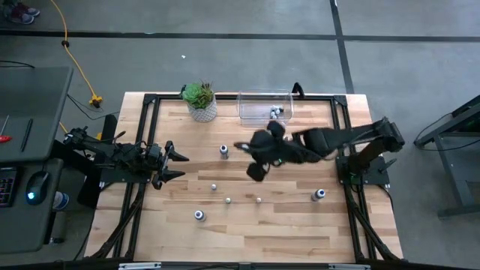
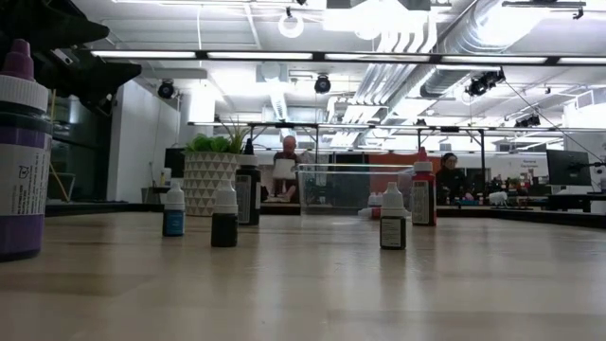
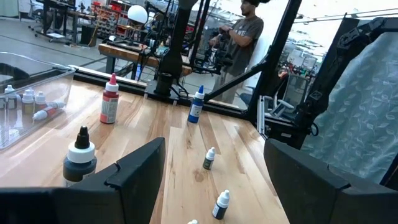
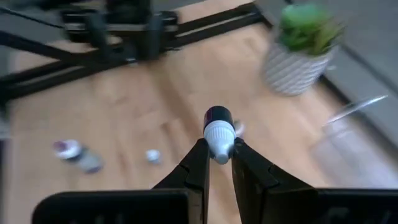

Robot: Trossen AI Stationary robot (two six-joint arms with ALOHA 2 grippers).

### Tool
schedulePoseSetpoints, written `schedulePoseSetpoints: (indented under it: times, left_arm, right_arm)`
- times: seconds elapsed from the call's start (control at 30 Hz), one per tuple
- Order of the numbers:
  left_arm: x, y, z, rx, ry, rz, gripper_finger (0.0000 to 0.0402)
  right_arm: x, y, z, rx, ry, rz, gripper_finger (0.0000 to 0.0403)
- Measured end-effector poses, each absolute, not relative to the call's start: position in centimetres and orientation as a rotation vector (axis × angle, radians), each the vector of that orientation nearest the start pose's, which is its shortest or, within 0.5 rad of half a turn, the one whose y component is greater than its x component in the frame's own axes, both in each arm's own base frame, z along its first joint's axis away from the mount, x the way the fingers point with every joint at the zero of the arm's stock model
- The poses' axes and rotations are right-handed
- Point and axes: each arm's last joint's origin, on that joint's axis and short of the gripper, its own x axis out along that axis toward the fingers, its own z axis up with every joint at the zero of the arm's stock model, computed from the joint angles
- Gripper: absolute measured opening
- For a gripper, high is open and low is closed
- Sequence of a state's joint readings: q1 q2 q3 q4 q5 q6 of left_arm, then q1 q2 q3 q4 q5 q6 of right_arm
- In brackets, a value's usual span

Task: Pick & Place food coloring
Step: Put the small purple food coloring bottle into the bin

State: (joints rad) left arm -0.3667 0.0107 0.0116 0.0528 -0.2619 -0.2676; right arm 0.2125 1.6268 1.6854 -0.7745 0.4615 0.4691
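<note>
My right gripper (image 4: 217,155) hovers above the table's middle (image 1: 255,157) and is shut on one small food coloring bottle (image 4: 219,134) with a white cap and a dark body. Other small bottles stand loose on the wood (image 1: 223,151) (image 1: 214,186) (image 1: 259,199) (image 1: 319,195) (image 1: 199,216). A few more lie inside the clear bin (image 1: 265,106) at the far edge. My left gripper (image 3: 214,180) waits open near the table's left side (image 1: 174,165), and touches nothing. My right gripper pinches the small bottle between its two fingertips (image 4: 200,163), by the tip of the white cap (image 4: 219,144). The dark body sticks out forward past the fingertips, along the fingers. The bottle is lifted clear, with the table far below it.
A green potted plant (image 1: 200,101) stands at the far edge, left of the bin. Black frame rails run along the table's left, right and far edges. A red bottle (image 3: 110,99), a blue one (image 3: 196,106) and a black-capped one (image 3: 81,155) stand ahead of my left gripper. People stand beyond the table.
</note>
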Motion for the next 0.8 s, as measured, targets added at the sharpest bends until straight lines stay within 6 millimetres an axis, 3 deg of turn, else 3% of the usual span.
schedulePoseSetpoints:
  times: [0.3,0.47,0.63,0.8]
  left_arm:
    - [9.3,-2.8,17.2,-0.284,-0.037,-0.111,0.0271]
    - [9.3,-2.8,17.2,-0.284,-0.037,-0.111,0.0271]
    - [9.3,-2.8,17.2,-0.284,-0.037,-0.111,0.0271]
    - [9.3,-2.8,17.2,-0.284,-0.037,-0.111,0.0271]
  right_arm:
    - [35.9,-1.4,42.6,0.086,0.647,-0.584,0.0039]
    - [36.0,-6.6,43.6,0.130,0.667,-0.692,0.0046]
    - [34.5,-12.3,42.6,0.217,0.750,-0.775,0.0038]
    - [32.6,-17.4,39.2,0.292,0.909,-0.870,0.0045]
